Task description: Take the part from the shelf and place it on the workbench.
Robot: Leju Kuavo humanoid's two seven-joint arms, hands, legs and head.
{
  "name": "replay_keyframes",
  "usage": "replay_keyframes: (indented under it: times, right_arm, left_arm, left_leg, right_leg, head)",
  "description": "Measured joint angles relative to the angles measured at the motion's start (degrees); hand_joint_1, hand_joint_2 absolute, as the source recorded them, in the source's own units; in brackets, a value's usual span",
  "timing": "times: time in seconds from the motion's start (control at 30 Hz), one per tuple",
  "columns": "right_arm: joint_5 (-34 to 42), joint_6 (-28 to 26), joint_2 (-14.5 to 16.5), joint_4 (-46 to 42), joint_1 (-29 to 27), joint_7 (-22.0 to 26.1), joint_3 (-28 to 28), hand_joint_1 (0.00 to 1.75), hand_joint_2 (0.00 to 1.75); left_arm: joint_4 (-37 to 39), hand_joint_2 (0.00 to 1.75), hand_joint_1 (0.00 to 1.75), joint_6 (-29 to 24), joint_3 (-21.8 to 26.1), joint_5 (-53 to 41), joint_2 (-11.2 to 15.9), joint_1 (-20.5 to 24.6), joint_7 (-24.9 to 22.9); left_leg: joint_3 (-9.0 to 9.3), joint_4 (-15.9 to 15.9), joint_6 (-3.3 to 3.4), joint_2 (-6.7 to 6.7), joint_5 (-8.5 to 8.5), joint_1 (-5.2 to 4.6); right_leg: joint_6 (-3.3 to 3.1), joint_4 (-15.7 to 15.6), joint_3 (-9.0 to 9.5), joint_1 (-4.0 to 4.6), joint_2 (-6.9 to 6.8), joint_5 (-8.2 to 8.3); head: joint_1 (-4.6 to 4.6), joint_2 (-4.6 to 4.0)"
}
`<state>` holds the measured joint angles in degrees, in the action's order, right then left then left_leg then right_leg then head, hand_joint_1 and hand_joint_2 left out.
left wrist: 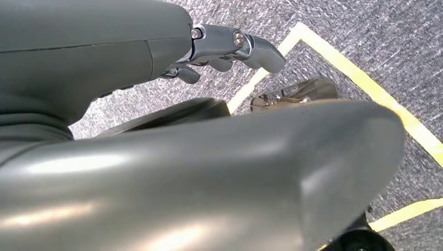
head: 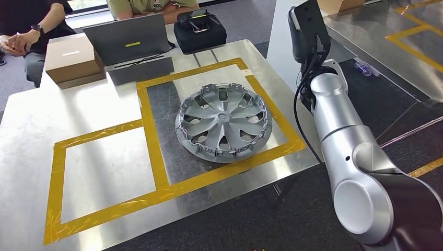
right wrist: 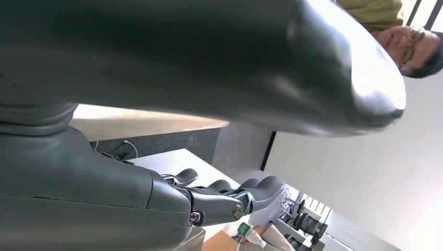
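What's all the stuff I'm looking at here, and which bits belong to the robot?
Wheel cover: one, silver, flat on the table inside the right yellow-taped box.
Table: one, shiny metal, marked with yellow tape.
Cardboard box: one, brown, far left of the table.
Laptop: one, grey, open, far edge of the table.
Bag: one, black, beside the laptop.
People: two, seated behind the table.
Right arm: one, silver, raised right of the table.
Right hand: grey, holds nothing, fingers apart.
Left hand: grey, holds nothing, over grey carpet.
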<state>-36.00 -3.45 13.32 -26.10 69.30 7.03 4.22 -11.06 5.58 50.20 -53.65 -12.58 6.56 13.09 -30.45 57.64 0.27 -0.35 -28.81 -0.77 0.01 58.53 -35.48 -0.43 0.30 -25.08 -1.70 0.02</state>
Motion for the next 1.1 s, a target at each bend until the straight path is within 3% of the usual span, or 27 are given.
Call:
replay_keyframes:
  times: [0.33,0.47,0.57,0.63,0.7,0.73,0.77,0.8,0.87,0.93,1.03,1.1]
  right_arm:
    - [-0.09,0.02,-3.24,0.00,0.00,-0.48,0.00,0.00,0.00]
    - [-0.20,0.44,-3.76,-0.01,0.06,-0.98,0.00,0.00,0.00]
    - [-0.42,0.50,-3.94,-0.09,0.47,-1.06,0.00,0.00,0.00]
    - [-0.52,0.54,-4.14,-0.15,0.92,-1.13,0.00,0.00,0.00]
    - [-0.61,0.56,-4.39,-0.11,1.05,-1.38,0.00,0.00,0.00]
    - [-0.66,0.56,-4.56,-0.08,0.95,-1.55,0.01,0.00,0.00]
    - [-0.73,0.56,-4.76,-0.04,0.89,-1.71,0.01,0.00,0.00]
    - [-0.80,0.56,-4.95,-0.02,0.92,-1.81,0.01,0.00,0.00]
    - [-0.97,0.56,-5.30,-0.01,1.23,-1.85,0.00,0.00,0.00]
    - [-1.07,0.62,-5.61,-0.02,1.55,-1.86,0.00,0.00,0.00]
    - [-1.13,0.73,-6.10,-0.02,1.70,-1.89,0.00,0.00,0.00]
    - [-1.17,0.80,-6.20,-0.02,1.83,-1.88,0.00,0.00,0.00]
  left_arm:
    - [-0.04,0.00,0.00,0.99,-0.62,-2.67,0.04,1.21,-1.50]
    - [-0.05,0.00,0.00,1.49,-0.82,-1.96,0.15,1.75,-1.64]
    - [-0.05,0.00,0.00,2.09,-0.82,-1.34,0.04,1.83,-1.46]
    - [-0.04,0.00,0.00,2.20,-0.81,-1.09,-0.11,1.85,-1.48]
    - [-0.04,0.00,0.00,2.20,-0.80,-0.99,-0.22,1.82,-1.60]
    - [-0.03,0.00,0.00,2.20,-0.80,-0.99,-0.26,1.79,-1.66]
    - [-0.03,0.00,0.00,2.20,-0.80,-1.02,-0.28,1.76,-1.68]
    - [-0.03,0.00,0.00,2.20,-0.80,-1.06,-0.31,1.76,-1.72]
    - [-0.05,0.00,0.00,2.19,-0.80,-1.18,-0.32,1.79,-1.77]
    - [-0.08,0.00,0.00,2.18,-0.81,-1.38,-0.32,1.95,-1.84]
    - [-0.10,0.00,0.00,2.15,-0.82,-1.59,-0.31,2.09,-2.17]
    - [-0.09,0.00,0.00,2.12,-0.82,-1.61,-0.28,2.13,-2.35]
  left_leg:
    - [0.00,0.05,0.02,0.01,-0.02,-0.02]
    - [-0.15,0.44,0.51,0.05,-0.21,-0.34]
    - [0.29,-0.60,0.93,0.31,0.76,0.17]
    - [0.47,-1.33,1.23,0.56,1.45,0.68]
    - [0.17,-1.24,1.38,0.60,1.57,0.86]
    - [-0.01,-1.05,1.35,0.61,1.55,0.96]
    - [-0.21,-0.79,1.24,0.61,1.48,1.11]
    - [-0.43,-0.40,1.02,0.59,1.34,1.31]
    - [-1.02,0.71,0.15,0.55,0.79,1.71]
    - [-1.66,1.74,-0.76,0.42,0.38,1.76]
    - [-2.22,2.19,-1.79,0.18,0.47,1.68]
    - [-3.03,3.83,-2.32,0.22,-1.29,1.78]
  right_leg:
    - [0.03,-0.04,0.01,-0.03,0.00,0.02]
    - [0.39,-0.21,0.03,-0.21,0.04,0.25]
    - [0.81,0.23,-0.10,-0.04,0.09,-0.17]
    - [1.24,4.34,-1.94,-0.01,0.05,-3.01]
    - [1.73,11.77,-5.29,-0.26,0.01,-6.51]
    - [1.97,14.46,-6.52,-0.49,-0.01,-7.16]
    - [2.20,15.11,-6.83,-0.74,-0.04,-6.66]
    - [2.45,13.50,-6.04,-0.99,-0.08,-5.15]
    - [2.93,6.45,-2.36,-1.31,-0.19,-1.91]
    - [2.48,2.35,-0.28,-1.18,-0.01,-0.80]
    - [0.76,2.13,-0.84,-1.09,0.19,-0.92]
    - [-0.24,1.94,-1.34,-1.15,0.14,-0.37]
  head:
    - [0.01,0.00]
    - [-0.02,0.00]
    - [0.03,0.00]
    - [0.16,0.00]
    - [0.24,0.00]
    - [0.25,0.00]
    - [0.26,0.00]
    - [0.26,0.00]
    - [0.28,0.00]
    - [0.37,0.00]
    - [0.34,0.00]
    - [0.18,0.00]
